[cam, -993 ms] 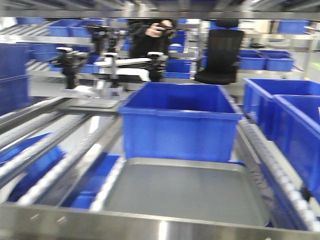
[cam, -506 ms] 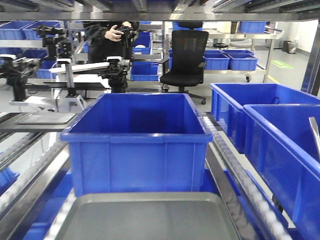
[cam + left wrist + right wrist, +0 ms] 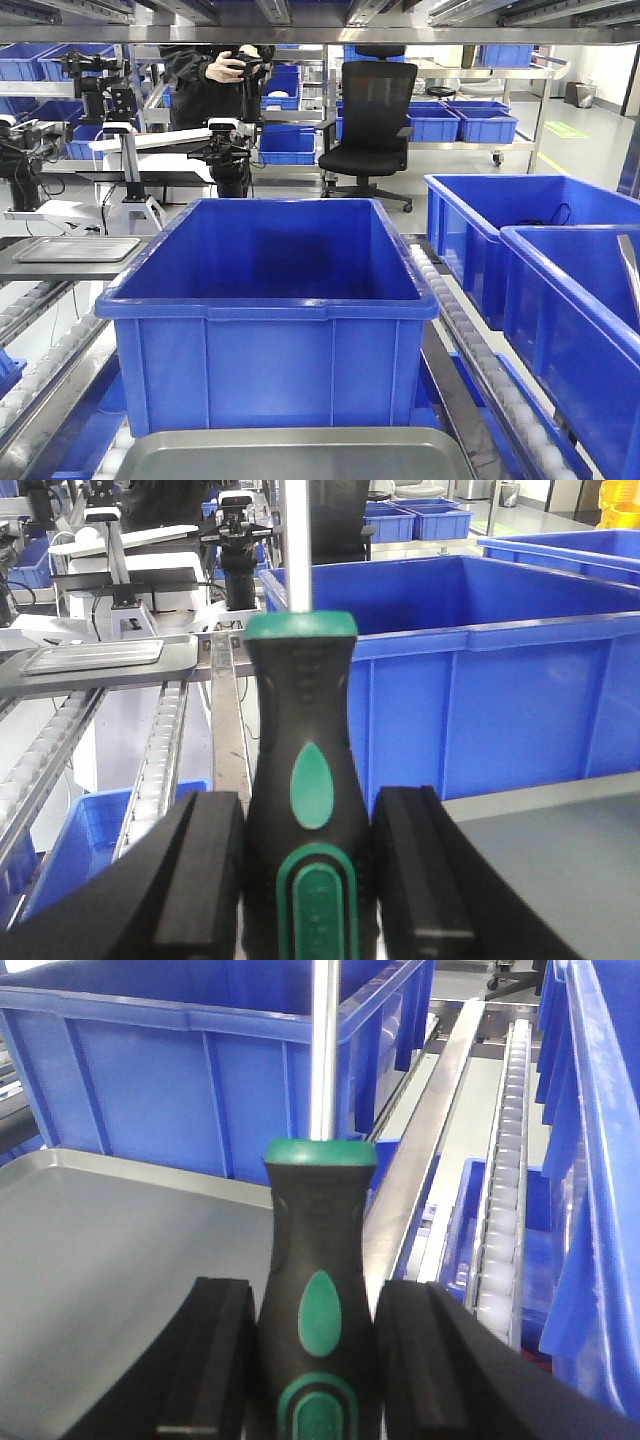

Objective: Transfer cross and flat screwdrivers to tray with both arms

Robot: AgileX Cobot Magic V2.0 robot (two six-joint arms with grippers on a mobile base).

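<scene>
Left gripper (image 3: pixel 305 815) clenched on first screwdriver (image 3: pixel 300 680); right gripper (image 3: pixel 312 1305) likewise grasps second screwdriver (image 3: pixel 318 1195). Both are held beside the grey tray (image 3: pixel 110 1250), not in it. Advisable: move inward, lower flat, release gently. The blue crate (image 3: pixel 270 310) just behind would obstruct the shafts.

Bright, even light from overhead fills the hall, and the front view is crisp. The blue crate (image 3: pixel 270 330) is shadowed inside. Glare whitens the steel shafts of the left screwdriver (image 3: pixel 300 780) and right screwdriver (image 3: pixel 318 1290)
</scene>
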